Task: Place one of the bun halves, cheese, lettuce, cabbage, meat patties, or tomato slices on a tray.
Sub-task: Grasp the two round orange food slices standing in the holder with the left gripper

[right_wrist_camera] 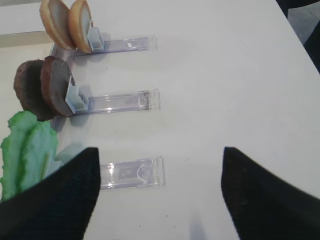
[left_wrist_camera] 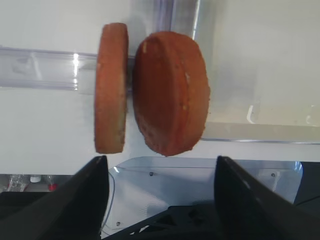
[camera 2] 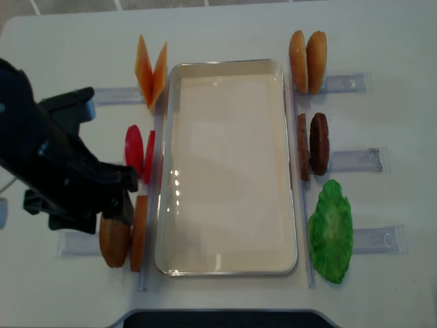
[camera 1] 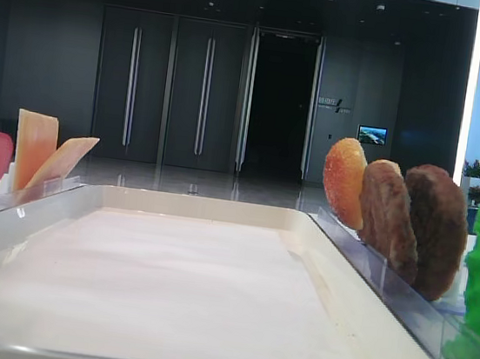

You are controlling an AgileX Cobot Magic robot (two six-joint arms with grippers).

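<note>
The cream tray (camera 2: 229,263) lies mid-table with nothing on its paper. Left of it stand cheese (camera 2: 150,72), tomato slices (camera 2: 138,154) and two orange-brown discs (camera 2: 123,238). On its right are bun halves (camera 2: 307,61), meat patties (camera 2: 314,145) and green lettuce (camera 2: 331,229). My left gripper (left_wrist_camera: 160,192) is open just short of the two discs (left_wrist_camera: 170,95), touching neither. My right gripper (right_wrist_camera: 160,195) hangs open over bare table by a clear holder (right_wrist_camera: 132,172); bright and paler green leaves (right_wrist_camera: 27,145) stand to its left. I cannot tell cabbage apart.
Clear plastic holders (camera 2: 355,160) stick out from the food on both sides of the tray. The black left arm (camera 2: 61,174) covers the table's left part. The table's front edge runs just below the tray.
</note>
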